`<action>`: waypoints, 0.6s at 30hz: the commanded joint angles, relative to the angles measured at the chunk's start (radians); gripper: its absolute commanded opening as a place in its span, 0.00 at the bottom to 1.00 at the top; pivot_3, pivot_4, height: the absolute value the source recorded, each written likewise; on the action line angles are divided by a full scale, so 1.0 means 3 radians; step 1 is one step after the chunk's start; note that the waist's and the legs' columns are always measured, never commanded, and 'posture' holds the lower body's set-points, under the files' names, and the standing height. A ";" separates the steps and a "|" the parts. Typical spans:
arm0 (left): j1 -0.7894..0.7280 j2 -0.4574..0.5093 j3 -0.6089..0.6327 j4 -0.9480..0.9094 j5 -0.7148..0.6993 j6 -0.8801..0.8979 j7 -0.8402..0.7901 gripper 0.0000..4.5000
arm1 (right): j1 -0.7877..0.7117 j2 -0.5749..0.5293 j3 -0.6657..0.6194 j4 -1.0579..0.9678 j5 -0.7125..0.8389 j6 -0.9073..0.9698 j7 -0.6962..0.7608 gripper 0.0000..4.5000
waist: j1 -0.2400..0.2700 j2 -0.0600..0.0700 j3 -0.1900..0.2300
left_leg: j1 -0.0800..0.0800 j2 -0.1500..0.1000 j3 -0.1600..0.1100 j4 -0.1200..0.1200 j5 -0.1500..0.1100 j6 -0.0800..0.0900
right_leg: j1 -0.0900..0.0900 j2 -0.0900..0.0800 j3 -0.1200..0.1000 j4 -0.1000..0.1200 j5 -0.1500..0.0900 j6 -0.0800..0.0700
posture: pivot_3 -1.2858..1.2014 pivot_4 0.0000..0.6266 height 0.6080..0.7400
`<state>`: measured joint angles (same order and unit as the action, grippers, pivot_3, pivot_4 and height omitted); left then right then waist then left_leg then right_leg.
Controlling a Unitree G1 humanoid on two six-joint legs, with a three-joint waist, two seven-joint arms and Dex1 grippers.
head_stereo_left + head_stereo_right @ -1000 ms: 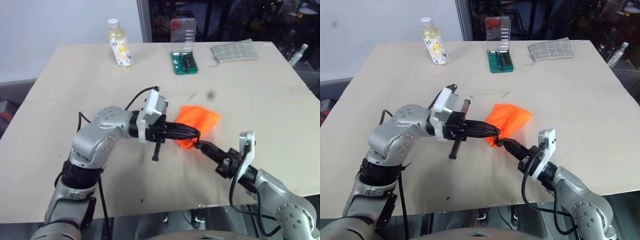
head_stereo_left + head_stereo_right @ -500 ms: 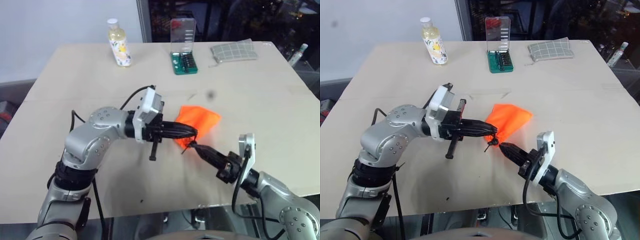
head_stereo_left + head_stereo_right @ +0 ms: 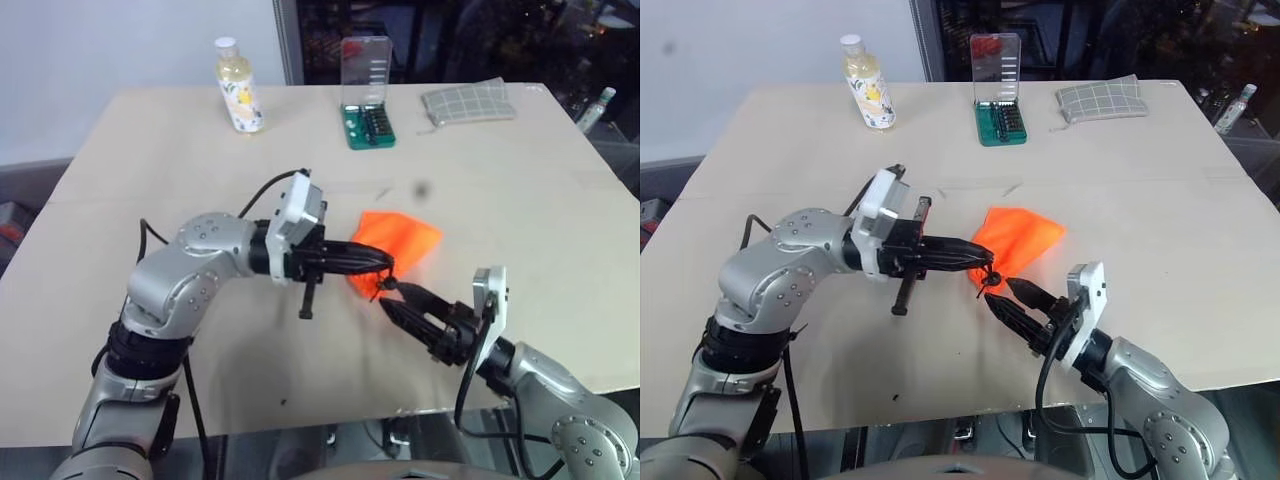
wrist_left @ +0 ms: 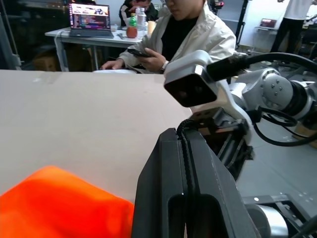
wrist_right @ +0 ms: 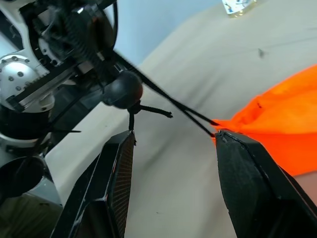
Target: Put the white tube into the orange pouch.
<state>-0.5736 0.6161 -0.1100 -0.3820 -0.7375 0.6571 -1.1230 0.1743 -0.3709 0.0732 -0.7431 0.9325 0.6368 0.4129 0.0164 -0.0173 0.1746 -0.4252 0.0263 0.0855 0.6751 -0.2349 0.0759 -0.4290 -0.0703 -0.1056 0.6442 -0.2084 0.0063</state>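
pouch sits mid-table, and we have the left gripper pinched tight at its near corner, fingers closed together where the black cord and its toggle come out; whether they clamp cord or cloth we cannot tell. right gripper hangs just beside that corner with its fingers spread apart and nothing between them, the cord running across the gap in the right wrist view. tube? we cannot find it anywhere on the table, so it may already be inside, though we cannot tell that. by our reading we are on the closing step, cinching the mouth. next move calls for us to bring the spread fingers onto the cord or the neck and pull against the left grip, gently so the cloth does not drag. pouch lies flat, long axis slanting from the gathered neck at our grippers away toward the far right, mouth end pointing back at us.
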 commanded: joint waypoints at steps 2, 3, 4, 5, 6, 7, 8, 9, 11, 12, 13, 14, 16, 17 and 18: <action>-0.0177 -0.0110 -0.0074 0.0029 0.0050 0.0022 0.0098 0.00 | -0.0060 0.0011 0.0001 -0.0147 0.0119 -0.0056 0.0043 0.58 | 0.0001 0.0000 0.0000 | 0.0000 0.0000 0.0000 0.0000 0.0000 0.0000 | 0.0001 0.0000 0.0000 0.0000 0.0000 0.0000 | 0.52 0.24 1.00; -0.0199 -0.0131 -0.0094 0.0048 0.0069 0.0026 0.0109 0.00 | -0.0068 0.0007 -0.0002 -0.0146 0.0129 -0.0054 0.0042 0.58 | 0.0001 0.0000 0.0000 | 0.0001 -0.0001 0.0000 0.0000 0.0000 0.0000 | 0.0001 0.0001 0.0000 0.0000 0.0000 0.0000 | 0.52 0.24 1.00; -0.0219 -0.0155 -0.0120 0.0073 0.0092 0.0023 0.0113 0.00 | -0.0081 0.0005 -0.0007 -0.0144 0.0135 -0.0053 0.0035 0.58 | -0.0001 0.0000 0.0000 | 0.0000 -0.0001 0.0000 0.0000 0.0000 0.0000 | 0.0001 0.0001 0.0001 0.0000 0.0000 0.0000 | 0.52 0.24 1.00; -0.0227 -0.0175 -0.0143 0.0100 0.0118 0.0006 0.0107 0.00 | -0.0099 0.0008 -0.0007 -0.0141 0.0133 -0.0054 0.0024 0.58 | -0.0001 0.0000 0.0000 | 0.0001 -0.0001 0.0001 0.0000 0.0000 0.0000 | 0.0001 0.0001 0.0001 0.0000 0.0000 0.0000 | 0.52 0.24 1.00; -0.0228 -0.0190 -0.0163 0.0127 0.0142 -0.0015 0.0098 0.00 | -0.0118 0.0016 -0.0008 -0.0136 0.0128 -0.0059 0.0007 0.58 | -0.0001 0.0000 0.0000 | 0.0001 -0.0001 0.0001 0.0000 0.0000 0.0000 | 0.0001 0.0002 0.0001 0.0000 0.0000 0.0000 | 0.52 0.24 1.00; -0.0223 -0.0202 -0.0180 0.0152 0.0167 -0.0040 0.0086 0.00 | -0.0137 0.0032 -0.0011 -0.0128 0.0131 -0.0063 -0.0015 0.58 | -0.0002 0.0000 0.0000 | 0.0001 -0.0001 0.0001 0.0000 0.0000 0.0000 | 0.0001 0.0004 0.0001 0.0000 0.0000 0.0000 | 0.52 0.24 1.00; -0.0214 -0.0210 -0.0193 0.0171 0.0191 -0.0064 0.0072 0.00 | -0.0154 0.0043 -0.0016 -0.0119 0.0139 -0.0064 -0.0033 0.58 | -0.0002 0.0000 0.0000 | 0.0001 -0.0001 0.0001 0.0000 0.0000 0.0000 | 0.0001 0.0005 0.0001 0.0000 0.0000 0.0000 | 0.52 0.24 1.00; -0.0202 -0.0218 -0.0202 0.0183 0.0212 -0.0086 0.0059 0.00 | -0.0165 0.0048 -0.0019 -0.0114 0.0144 -0.0063 -0.0041 0.58 | -0.0003 0.0000 0.0000 | 0.0001 0.0000 0.0001 0.0000 0.0001 -0.0001 | 0.0001 0.0005 0.0001 0.0000 0.0000 0.0000 | 0.52 0.24 1.00; -0.0175 -0.0225 -0.0211 0.0194 0.0238 -0.0120 0.0035 0.00 | -0.0189 0.0062 -0.0028 -0.0102 0.0146 -0.0066 -0.0056 0.58 | -0.0003 0.0000 0.0000 | 0.0001 0.0000 0.0000 0.0000 0.0001 -0.0001 | 0.0000 0.0005 0.0001 0.0000 0.0000 0.0000 | 0.52 0.24 1.00; -0.0161 -0.0225 -0.0210 0.0194 0.0245 -0.0133 0.0024 0.00 | -0.0199 0.0073 -0.0033 -0.0097 0.0152 -0.0069 -0.0068 0.58 | -0.0003 0.0000 0.0000 | 0.0001 0.0000 0.0001 0.0000 0.0001 -0.0001 | 0.0001 0.0005 0.0001 0.0000 0.0000 0.0000 | 0.52 0.24 1.00; -0.0143 -0.0221 -0.0206 0.0197 0.0255 -0.0152 0.0008 0.00 | -0.0208 0.0078 -0.0038 -0.0093 0.0158 -0.0069 -0.0075 0.58 | -0.0003 0.0000 0.0000 | 0.0001 0.0000 0.0001 0.0000 0.0001 -0.0001 | 0.0001 0.0005 0.0001 0.0000 0.0000 0.0000 | 0.52 0.24 1.00; -0.0127 -0.0217 -0.0202 0.0201 0.0264 -0.0167 -0.0005 0.00 | -0.0214 0.0082 -0.0043 -0.0091 0.0166 -0.0069 -0.0082 0.58 | -0.0003 0.0000 0.0000 | 0.0001 0.0000 0.0001 0.0000 0.0001 -0.0001 | 0.0001 0.0004 0.0002 0.0000 0.0000 0.0000 | 0.52 0.24 1.00; -0.0101 -0.0211 -0.0193 0.0222 0.0284 -0.0208 -0.0035 0.00 | -0.0219 0.0082 -0.0051 -0.0086 0.0184 -0.0061 -0.0092 0.58 | -0.0003 0.0000 0.0000 | 0.0001 -0.0001 0.0002 0.0000 0.0001 -0.0001 | 0.0001 0.0002 0.0003 0.0000 0.0000 0.0000 | 0.52 0.24 1.00; -0.0094 -0.0212 -0.0189 0.0231 0.0291 -0.0219 -0.0044 0.00 | -0.0220 0.0080 -0.0052 -0.0084 0.0188 -0.0059 -0.0096 0.58 | -0.0002 0.0000 0.0000 | 0.0001 -0.0001 0.0002 0.0000 0.0001 -0.0001 | 0.0001 0.0001 0.0002 0.0000 0.0000 0.0000 | 0.52 0.24 1.00; -0.0085 -0.0214 -0.0185 0.0240 0.0301 -0.0238 -0.0057 0.00 | -0.0223 0.0079 -0.0056 -0.0079 0.0194 -0.0055 -0.0102 0.58 | -0.0002 0.0000 0.0000 | 0.0001 -0.0001 0.0002 0.0000 0.0001 -0.0001 | 0.0001 0.0001 0.0002 0.0000 0.0000 0.0000 | 0.52 0.24 1.00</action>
<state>-0.5973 0.5521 -0.1749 -0.2984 -0.6499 0.6114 -1.1299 0.1128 -0.3488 0.0696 -0.7430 0.9611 0.6303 0.3831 0.0159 -0.0173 0.1746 -0.4249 0.0261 0.0860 0.6751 -0.2348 0.0757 -0.4289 -0.0699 -0.1051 0.6442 -0.2083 0.0063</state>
